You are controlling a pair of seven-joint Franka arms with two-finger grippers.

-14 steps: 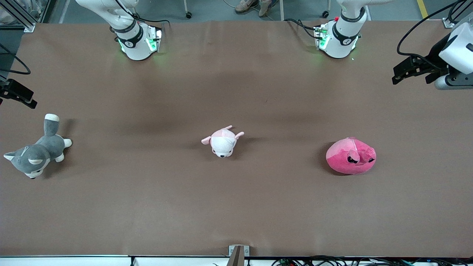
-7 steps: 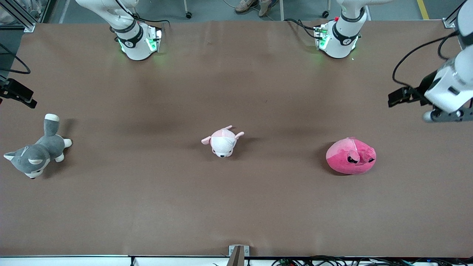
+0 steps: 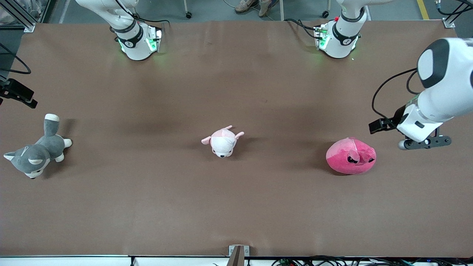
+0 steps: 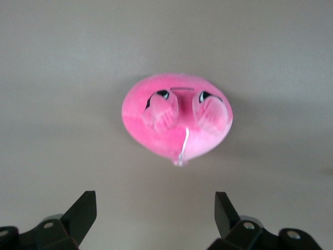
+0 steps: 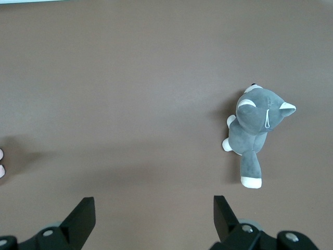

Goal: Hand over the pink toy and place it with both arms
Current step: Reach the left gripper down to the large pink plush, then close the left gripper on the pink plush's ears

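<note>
Three plush toys lie on the table: one pink toy (image 3: 350,156), one pale puppy plush (image 3: 223,141), one grey husky plush (image 3: 35,150). Two white arms stand over them.

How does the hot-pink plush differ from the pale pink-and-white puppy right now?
The pink toy is a round, hot-pink blob with angry black eyes; the puppy plush is pale pink and white, with ears sticking out sideways. The pink toy is clearly larger. It lies toward the left arm's end, near the left gripper; the puppy lies mid-table. Both rest untouched on the table.
</note>
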